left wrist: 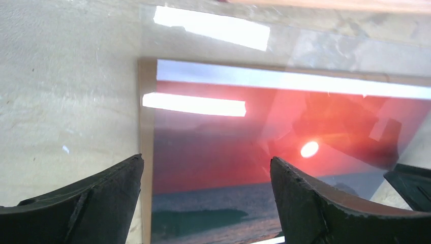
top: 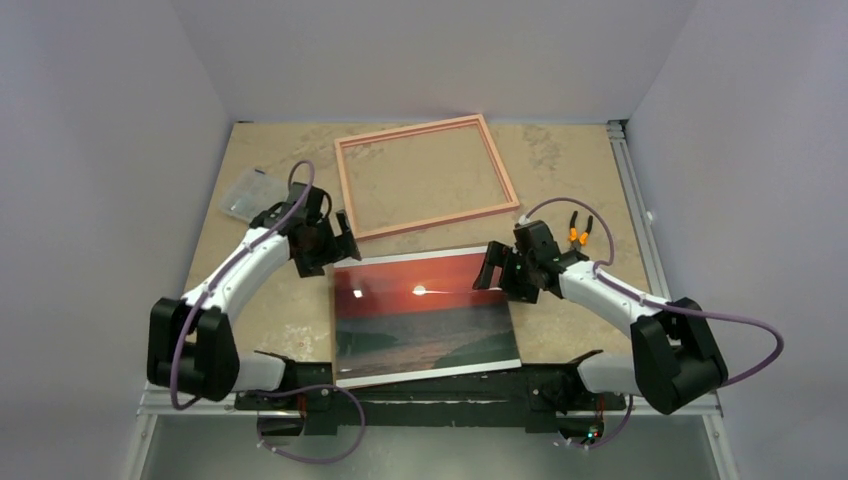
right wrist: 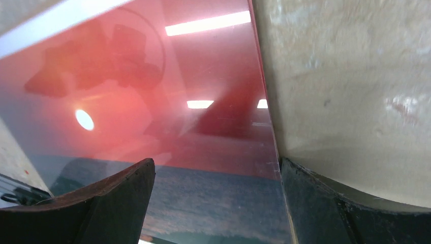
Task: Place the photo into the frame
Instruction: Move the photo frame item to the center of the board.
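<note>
Left hand (left wrist: 206, 160) and right hand (right wrist: 217, 162), each gaping wide, empty, astride opposite edges of the photo (top: 425, 315).

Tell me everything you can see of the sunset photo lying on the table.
The photo is a glossy rectangular print: red-orange sky, small white sun, dark sea, white border. It lies flat, face up, at the near edge of the table, with bright reflections on it. The open left gripper sits at its far left corner, the open right gripper at its far right corner.
</note>
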### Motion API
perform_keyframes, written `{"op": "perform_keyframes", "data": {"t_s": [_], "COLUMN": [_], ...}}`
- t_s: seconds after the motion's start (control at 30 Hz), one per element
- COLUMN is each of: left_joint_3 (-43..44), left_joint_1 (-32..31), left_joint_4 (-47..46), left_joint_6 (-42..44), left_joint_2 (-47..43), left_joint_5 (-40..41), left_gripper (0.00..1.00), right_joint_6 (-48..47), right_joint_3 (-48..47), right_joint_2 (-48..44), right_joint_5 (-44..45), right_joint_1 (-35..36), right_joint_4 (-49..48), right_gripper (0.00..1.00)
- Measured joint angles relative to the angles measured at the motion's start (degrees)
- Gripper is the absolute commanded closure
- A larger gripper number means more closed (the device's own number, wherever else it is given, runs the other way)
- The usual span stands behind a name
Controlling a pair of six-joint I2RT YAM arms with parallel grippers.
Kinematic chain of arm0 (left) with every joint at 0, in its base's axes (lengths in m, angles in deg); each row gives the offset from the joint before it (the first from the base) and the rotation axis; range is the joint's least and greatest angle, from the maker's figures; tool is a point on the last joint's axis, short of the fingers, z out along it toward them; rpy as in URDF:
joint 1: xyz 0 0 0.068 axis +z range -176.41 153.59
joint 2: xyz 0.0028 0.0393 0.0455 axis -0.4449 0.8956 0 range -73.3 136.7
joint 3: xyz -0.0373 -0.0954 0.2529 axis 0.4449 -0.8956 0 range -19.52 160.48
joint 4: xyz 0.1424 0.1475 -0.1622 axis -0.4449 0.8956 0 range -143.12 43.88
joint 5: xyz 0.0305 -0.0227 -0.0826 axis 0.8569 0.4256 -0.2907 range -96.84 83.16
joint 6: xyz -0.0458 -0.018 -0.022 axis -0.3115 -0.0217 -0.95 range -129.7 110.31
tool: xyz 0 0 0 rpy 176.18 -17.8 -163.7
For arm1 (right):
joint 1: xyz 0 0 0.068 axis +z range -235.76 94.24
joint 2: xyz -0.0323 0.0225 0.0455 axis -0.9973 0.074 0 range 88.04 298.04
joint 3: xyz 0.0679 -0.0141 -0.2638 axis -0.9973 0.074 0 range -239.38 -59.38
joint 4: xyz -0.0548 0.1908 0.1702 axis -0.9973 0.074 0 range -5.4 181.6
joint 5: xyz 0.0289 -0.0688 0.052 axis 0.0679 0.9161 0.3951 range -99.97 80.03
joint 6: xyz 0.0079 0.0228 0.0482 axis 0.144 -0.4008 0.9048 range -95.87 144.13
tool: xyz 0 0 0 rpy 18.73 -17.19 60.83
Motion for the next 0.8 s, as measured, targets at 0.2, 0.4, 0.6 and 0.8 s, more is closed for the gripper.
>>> {"op": "perform_keyframes", "data": {"t_s": [0.2, 0.4, 0.6, 0.8], "left_joint_3": [0.04, -0.5, -3.13, -5.27], "left_joint_1": [-9.46, -21.57, -32.89, -44.54], "left_joint_4": [5.64, 6.49, 4.98, 3.48], "left_joint_6": [-0.07, -1.16, -4.44, -8.48], "left_joint_2": [-10.58, -11.02, -11.17, -11.06], "left_joint_5": [6.73, 8.31, 8.13, 8.2], "left_gripper": [0.11, 0.17, 0.23, 0.38], "right_joint_6": [-2.64, -3.69, -3.58, -3.3], "right_joint_3": [-2.01, -2.32, -1.75, -0.04], "right_joint_2": [0.0, -0.02, -0.76, -2.73], "right_joint_5": [2.12, 2.95, 2.6, 1.62], "right_joint_1": [1.33, 1.42, 2.27, 3.21], "right_joint_4": [8.63, 10.88, 10.95, 10.58], "right_gripper": [0.07, 0.08, 0.08, 0.08]}}
